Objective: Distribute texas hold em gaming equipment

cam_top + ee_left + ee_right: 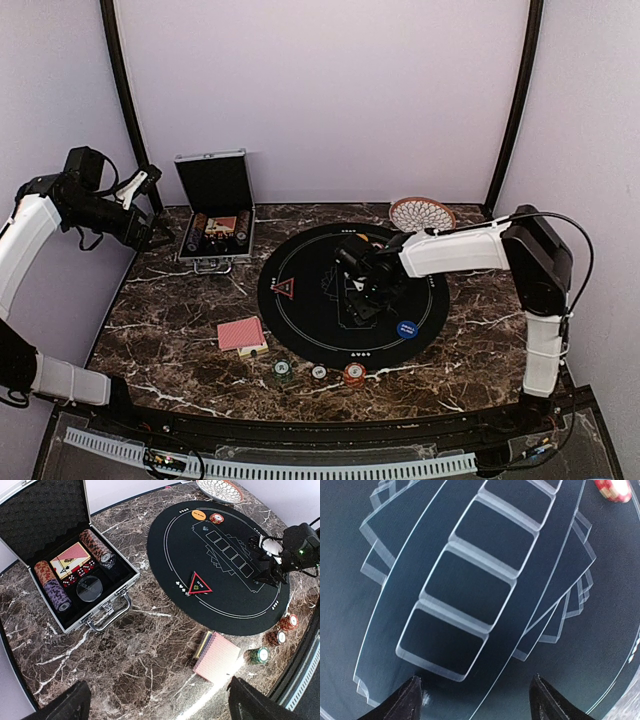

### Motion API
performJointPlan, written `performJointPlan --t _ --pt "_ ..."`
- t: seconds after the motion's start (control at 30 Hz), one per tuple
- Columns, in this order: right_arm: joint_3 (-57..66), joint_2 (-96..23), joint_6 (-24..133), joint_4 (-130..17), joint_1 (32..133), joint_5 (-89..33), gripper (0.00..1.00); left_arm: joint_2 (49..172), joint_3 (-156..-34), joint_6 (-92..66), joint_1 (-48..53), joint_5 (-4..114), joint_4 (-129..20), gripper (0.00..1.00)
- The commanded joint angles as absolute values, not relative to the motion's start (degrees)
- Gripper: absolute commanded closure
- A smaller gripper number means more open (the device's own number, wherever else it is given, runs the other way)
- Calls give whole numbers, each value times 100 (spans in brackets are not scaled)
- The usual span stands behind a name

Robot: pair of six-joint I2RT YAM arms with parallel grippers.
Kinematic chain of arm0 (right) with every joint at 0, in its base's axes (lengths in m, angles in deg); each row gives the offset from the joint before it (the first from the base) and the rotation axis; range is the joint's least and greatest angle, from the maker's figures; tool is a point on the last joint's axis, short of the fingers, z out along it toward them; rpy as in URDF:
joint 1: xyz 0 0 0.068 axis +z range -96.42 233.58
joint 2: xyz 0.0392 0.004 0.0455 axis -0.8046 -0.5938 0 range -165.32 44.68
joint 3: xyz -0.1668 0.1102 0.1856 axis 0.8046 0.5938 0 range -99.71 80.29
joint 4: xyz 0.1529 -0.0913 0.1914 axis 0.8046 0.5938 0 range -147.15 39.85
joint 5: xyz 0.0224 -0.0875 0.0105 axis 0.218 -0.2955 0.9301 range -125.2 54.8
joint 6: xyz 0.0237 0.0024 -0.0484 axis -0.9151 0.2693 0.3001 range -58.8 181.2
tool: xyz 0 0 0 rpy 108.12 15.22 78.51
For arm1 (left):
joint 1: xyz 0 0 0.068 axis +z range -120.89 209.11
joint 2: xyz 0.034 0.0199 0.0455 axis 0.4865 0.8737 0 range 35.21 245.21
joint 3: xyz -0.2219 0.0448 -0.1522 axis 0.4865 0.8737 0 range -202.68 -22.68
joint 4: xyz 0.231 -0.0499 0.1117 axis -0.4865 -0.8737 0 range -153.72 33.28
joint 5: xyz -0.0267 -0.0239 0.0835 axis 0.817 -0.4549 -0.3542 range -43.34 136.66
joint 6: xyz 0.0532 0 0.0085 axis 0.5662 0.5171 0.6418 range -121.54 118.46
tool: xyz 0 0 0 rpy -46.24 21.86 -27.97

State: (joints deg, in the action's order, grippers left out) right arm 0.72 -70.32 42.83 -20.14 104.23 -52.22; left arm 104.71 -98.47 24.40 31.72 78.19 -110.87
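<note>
Done: triangle marker (284, 290), blue chip (407, 328) on mat (310, 255); three chips (318, 372) by table (180, 330) near edge.
Left: cards (241, 334) undealt.
Claws: left gripper (157, 690), right gripper (476, 680) spread, empty.

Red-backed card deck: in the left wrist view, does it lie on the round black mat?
No, the red-backed card deck lies on the marble tabletop, just outside the edge of the round black mat.
</note>
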Motion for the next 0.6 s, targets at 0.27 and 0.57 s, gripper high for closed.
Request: performJointPlan --t 0.27,0.57 --pt "585 -5699 3760 -1245 10891 -4727 27 10290 -10027 2483 3151 7995 -11332 1" --pt "585 -5152 3472 -1034 11354 -3932 17 10265 -10056 2502 3148 7999 -11376 1"
